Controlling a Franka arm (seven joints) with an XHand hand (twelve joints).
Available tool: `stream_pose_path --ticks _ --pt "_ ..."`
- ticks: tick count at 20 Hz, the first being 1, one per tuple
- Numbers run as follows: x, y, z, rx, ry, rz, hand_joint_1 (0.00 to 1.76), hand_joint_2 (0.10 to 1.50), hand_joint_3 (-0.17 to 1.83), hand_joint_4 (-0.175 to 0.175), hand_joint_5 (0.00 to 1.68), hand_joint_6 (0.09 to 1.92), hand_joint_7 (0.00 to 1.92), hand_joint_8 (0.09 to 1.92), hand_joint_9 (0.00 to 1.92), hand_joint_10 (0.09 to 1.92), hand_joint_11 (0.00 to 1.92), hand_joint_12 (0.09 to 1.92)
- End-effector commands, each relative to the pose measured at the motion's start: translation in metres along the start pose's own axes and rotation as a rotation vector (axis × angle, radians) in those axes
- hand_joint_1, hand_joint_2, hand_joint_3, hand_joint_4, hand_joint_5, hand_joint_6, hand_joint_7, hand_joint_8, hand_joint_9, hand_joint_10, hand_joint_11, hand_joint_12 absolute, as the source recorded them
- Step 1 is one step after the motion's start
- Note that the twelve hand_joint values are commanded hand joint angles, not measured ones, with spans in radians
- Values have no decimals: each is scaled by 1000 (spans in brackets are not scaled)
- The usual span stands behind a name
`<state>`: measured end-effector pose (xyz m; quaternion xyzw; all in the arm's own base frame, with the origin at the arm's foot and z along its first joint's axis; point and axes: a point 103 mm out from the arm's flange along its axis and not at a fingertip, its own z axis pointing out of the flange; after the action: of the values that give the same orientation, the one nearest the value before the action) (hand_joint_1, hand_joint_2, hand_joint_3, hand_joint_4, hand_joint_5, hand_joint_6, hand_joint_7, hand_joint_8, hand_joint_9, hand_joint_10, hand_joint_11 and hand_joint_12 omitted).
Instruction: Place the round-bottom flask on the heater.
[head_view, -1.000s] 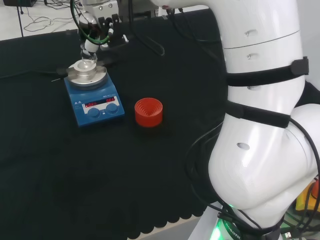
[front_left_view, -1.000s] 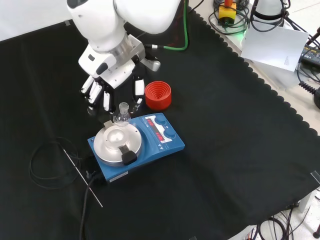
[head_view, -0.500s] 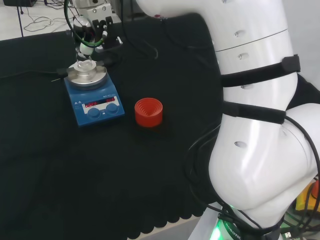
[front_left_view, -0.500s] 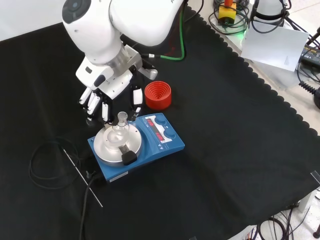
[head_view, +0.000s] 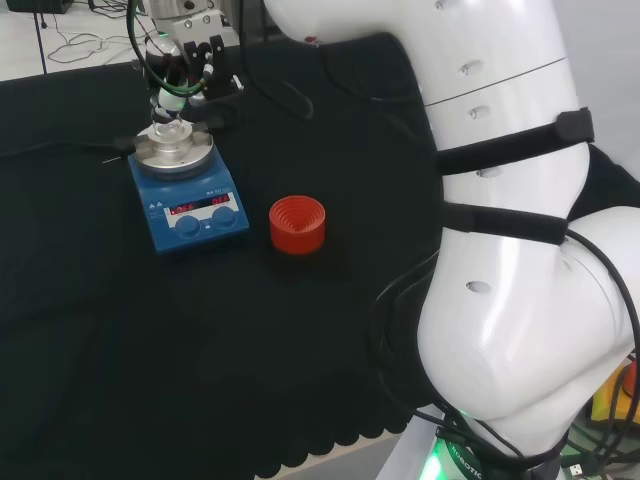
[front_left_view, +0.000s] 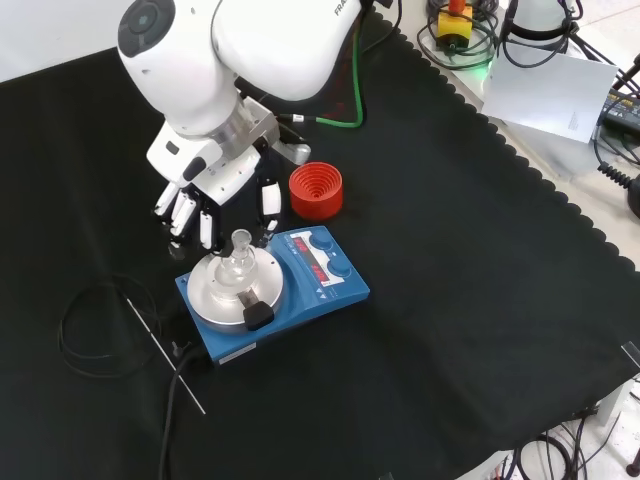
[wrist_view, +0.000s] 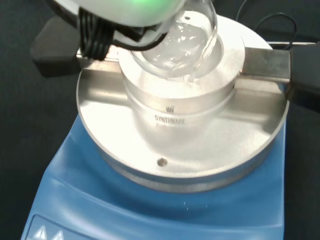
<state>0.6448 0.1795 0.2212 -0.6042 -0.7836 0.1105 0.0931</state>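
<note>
Two steps left, you judge | round-bottom flask (front_left_view: 238, 263) seated on heater (front_left_view: 272, 291), just below robot hand (front_left_view: 215, 195) | fingers bent, still gripping its neck | only release and retreat remain.

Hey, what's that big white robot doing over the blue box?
The arm's hand grips a clear round-bottom flask by its neck. The flask sits in the metal block on top of the blue heater, and the hand is still holding it. A red ribbed stand sits empty beside the heater.
</note>
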Motion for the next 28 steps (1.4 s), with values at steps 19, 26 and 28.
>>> stream_pose_path --ticks 19,26,28 --pt "-4 7 9 10 19 -7 979 836 438 94 932 971 217 688 524 644 263 1383" --pt "-6 -5 6 16 12 3 839 643 490 -48 375 469 21 665 309 729 71 1435" --pt "-7 -11 4 6 14 7 834 628 499 -47 358 370 5 659 286 736 47 1442"
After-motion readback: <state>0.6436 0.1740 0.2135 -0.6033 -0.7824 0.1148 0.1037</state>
